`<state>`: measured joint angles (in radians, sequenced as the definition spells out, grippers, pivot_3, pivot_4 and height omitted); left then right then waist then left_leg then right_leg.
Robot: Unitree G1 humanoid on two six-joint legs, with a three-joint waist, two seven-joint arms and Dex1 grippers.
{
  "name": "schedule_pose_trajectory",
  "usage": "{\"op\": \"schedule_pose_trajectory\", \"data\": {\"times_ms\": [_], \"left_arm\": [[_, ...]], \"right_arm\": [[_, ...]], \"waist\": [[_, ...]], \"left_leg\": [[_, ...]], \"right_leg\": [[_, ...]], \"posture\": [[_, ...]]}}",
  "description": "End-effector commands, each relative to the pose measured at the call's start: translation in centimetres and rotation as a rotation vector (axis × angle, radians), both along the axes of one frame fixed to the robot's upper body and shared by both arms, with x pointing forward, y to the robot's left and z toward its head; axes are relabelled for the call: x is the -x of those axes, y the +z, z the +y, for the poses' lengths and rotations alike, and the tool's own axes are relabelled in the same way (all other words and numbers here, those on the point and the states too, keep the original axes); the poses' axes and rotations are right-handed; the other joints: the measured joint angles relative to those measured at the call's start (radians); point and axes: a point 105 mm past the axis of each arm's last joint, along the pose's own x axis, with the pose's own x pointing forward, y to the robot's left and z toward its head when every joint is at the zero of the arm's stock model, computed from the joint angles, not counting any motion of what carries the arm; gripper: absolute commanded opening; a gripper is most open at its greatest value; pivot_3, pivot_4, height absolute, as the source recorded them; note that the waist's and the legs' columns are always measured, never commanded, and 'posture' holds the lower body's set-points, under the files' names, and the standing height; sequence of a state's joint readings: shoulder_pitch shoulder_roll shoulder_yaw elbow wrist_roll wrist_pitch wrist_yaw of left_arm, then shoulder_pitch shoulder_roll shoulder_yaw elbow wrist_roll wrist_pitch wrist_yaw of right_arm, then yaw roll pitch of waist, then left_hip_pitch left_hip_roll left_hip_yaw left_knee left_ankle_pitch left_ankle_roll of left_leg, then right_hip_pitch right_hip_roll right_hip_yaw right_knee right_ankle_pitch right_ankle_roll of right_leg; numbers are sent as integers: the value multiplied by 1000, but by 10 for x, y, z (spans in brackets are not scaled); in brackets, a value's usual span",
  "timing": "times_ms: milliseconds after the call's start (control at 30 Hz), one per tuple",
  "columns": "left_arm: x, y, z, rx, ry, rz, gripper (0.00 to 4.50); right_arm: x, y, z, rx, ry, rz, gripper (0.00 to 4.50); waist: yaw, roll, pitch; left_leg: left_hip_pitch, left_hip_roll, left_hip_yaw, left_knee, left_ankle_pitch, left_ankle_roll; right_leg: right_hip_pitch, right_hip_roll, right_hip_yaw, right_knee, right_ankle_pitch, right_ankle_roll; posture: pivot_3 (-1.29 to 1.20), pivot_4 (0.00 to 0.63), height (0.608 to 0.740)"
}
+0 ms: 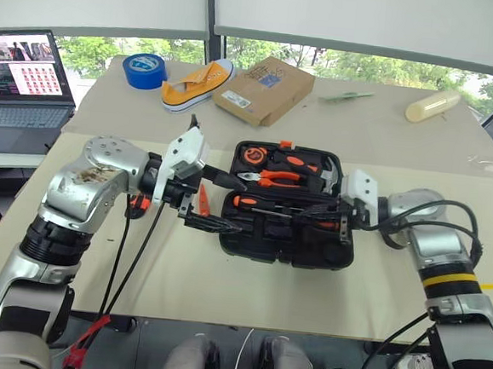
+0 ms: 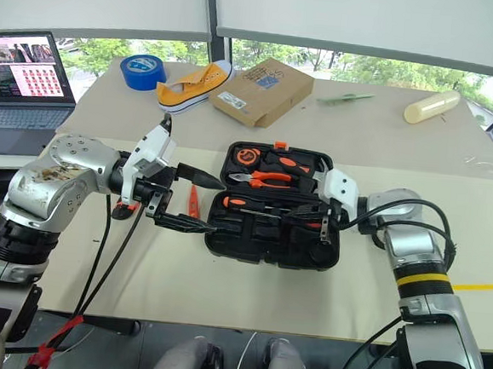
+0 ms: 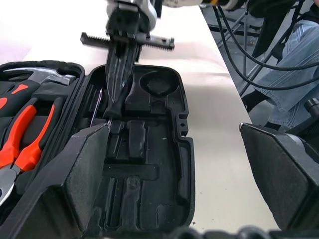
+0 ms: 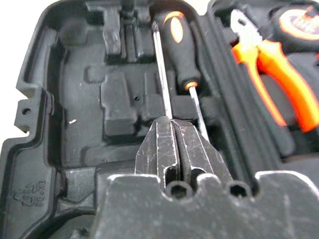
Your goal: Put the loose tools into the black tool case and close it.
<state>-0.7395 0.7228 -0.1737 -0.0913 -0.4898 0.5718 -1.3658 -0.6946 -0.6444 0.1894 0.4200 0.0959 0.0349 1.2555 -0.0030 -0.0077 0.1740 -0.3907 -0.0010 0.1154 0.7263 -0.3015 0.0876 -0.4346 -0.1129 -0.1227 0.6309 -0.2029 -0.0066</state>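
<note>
1. The right claw is clenched on a thin metal shaft, a screwdriver judging by its look, over the front tray of the black tool case.
2. Beside it lies a seated black-and-orange screwdriver; a skewed release could leave the shaft proud, blocking the lid.
3. The left claw hangs released at the case's left edge; a tool waits on the desk beyond.

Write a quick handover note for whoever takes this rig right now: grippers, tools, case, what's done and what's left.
Left gripper: jaws open, empty, at the left edge of the black tool case.
Right gripper: jaws shut over the case's near half, at the thin shaft of a screwdriver lying there; whether it grips the shaft, I cannot tell.
Done: case open on the table; pliers and tape measure sit in the far half.
Left: an orange tool lies on the table left of the case. Load it, then close the case.
</note>
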Motion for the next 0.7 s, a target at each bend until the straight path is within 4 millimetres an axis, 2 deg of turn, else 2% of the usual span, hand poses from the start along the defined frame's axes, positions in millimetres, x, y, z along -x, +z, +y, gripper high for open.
{"op": "schedule_pose_trajectory", "data": {"times_ms": [33, 100, 167, 300, 400, 467, 533, 600, 700], "left_arm": [[1, 9, -2, 9, -12, -47, 4500], [1, 9, -2, 10, -8, -47, 4500], [0, 9, 0, 10, 3, -48, 4500], [-2, 6, 6, 5, 59, -44, 4500], [-4, 6, 16, 4, 140, -27, 4500], [-7, 7, 28, 10, 235, -22, 4500], [-12, 4, 45, 1, 378, -10, 4500], [-17, 0, 66, -1, 570, 33, 4500], [-17, -14, 89, -24, 816, 144, 4500]], "right_arm": [[2, -30, -6, 170, -9, 27, 43], [7, -38, -8, 222, 11, 30, 43], [9, -34, -3, 202, 17, 14, 43], [15, -10, 6, 100, 34, -12, 43], [12, 16, 5, 11, 1, -61, 43], [5, 38, -1, -55, -54, -127, 43], [5, 58, -7, -133, -77, -164, 43], [14, 72, -16, -194, -84, -154, 43], [37, 81, -18, -243, -43, -85, 43]], "waist": [[-5, 0, 0], [-6, 0, 0], [-5, 0, -1], [-6, 0, -1], [-10, 0, -1], [-13, 0, 0], [-12, 1, 0], [-11, 2, 1], [-2, 2, 1]], "left_leg": [[1, 0, 0, 0, 0, 0], [4, 0, -1, 0, 0, 0], [9, 0, -2, -1, 0, -1], [10, 0, -4, -1, 0, -1], [9, 1, -4, -1, -1, -1], [7, 1, -3, -1, -1, -2], [6, 1, -3, -1, 0, -2], [6, 1, -3, -2, -1, -2], [6, 1, -5, -3, -1, -2]], "right_leg": [[2, 0, 0, 0, 0, 0], [5, 0, 0, 0, 0, 0], [11, -1, 1, -1, -1, 0], [11, -2, 2, -1, -1, 0], [10, -3, 2, -1, -1, -1], [8, -3, 2, -1, -1, -1], [7, -3, 3, -1, -1, -1], [7, -3, 2, -1, -1, -1], [8, -4, 2, -2, -1, -1]], "posture": [[0, 150, 731], [0, 150, 731], [0, 150, 731], [0, 150, 731], [0, 150, 731], [0, 150, 731], [0, 150, 731], [0, 150, 731], [0, 150, 731]]}}
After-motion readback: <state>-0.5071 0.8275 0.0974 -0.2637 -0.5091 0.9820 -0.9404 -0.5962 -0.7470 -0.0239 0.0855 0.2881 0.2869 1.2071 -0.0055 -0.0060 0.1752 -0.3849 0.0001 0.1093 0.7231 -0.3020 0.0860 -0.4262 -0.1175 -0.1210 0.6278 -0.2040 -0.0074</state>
